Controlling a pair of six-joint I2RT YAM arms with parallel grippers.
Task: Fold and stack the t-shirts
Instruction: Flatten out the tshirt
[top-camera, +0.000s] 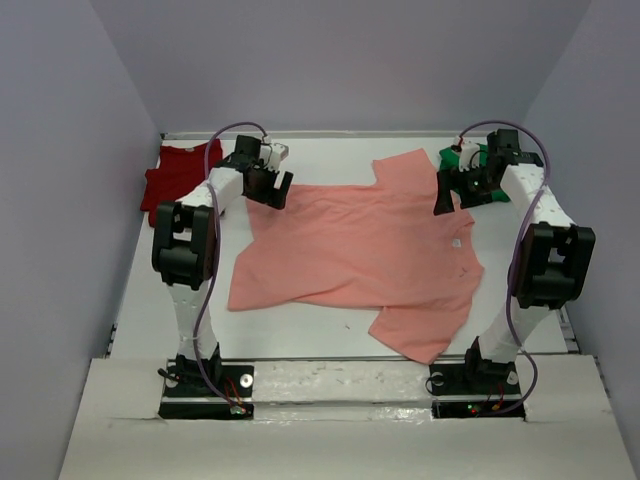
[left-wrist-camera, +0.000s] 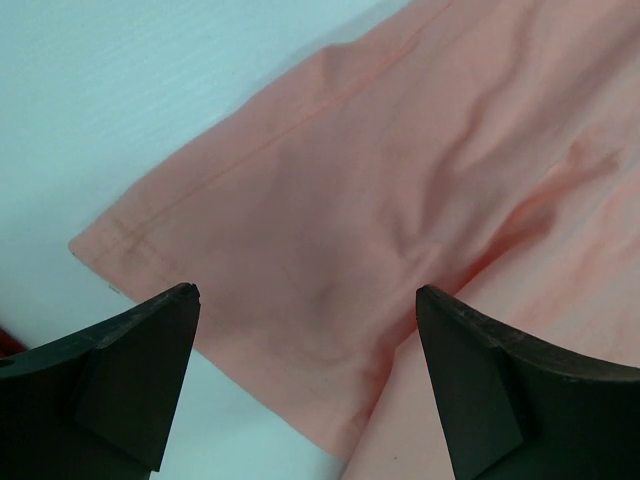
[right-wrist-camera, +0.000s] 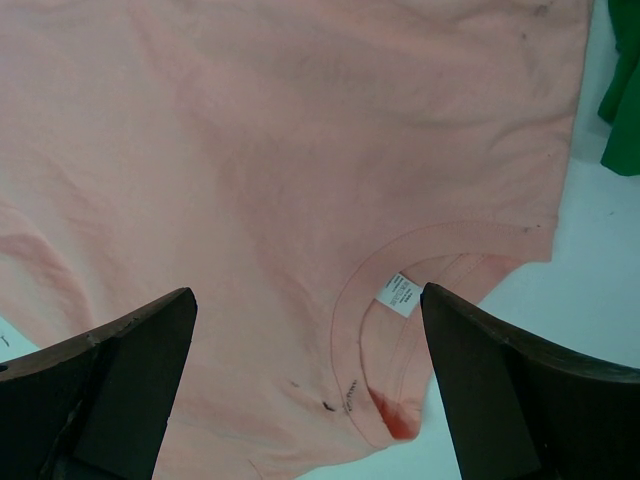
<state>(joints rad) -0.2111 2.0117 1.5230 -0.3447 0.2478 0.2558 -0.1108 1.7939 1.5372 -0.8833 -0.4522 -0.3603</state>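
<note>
Up close, the left gripper (left-wrist-camera: 305, 295) has its two black fingers (left-wrist-camera: 140, 370) spread wide with nothing between them. It hangs over the hem corner (left-wrist-camera: 95, 245) of a salmon-pink t-shirt (top-camera: 360, 250); whether it touches the cloth cannot be told. The right gripper (right-wrist-camera: 305, 295) is likewise spread wide and holds nothing. It is poised above the shirt's round neckline (right-wrist-camera: 350, 300), where a small white label (right-wrist-camera: 400, 293) shows inside the collar.

Seen from above, the t-shirt lies spread flat in the middle of the white table (top-camera: 300, 330), with light wrinkles. Its long axis runs left to right: the collar points toward the right arm's side and the hem toward the left. One sleeve reaches to the far edge, the other toward the arm bases.

A red shirt (top-camera: 180, 175) lies at the far left corner, well apart from the pink one. A green shirt (top-camera: 465, 160) sits at the far right, just beside the far sleeve.
</note>
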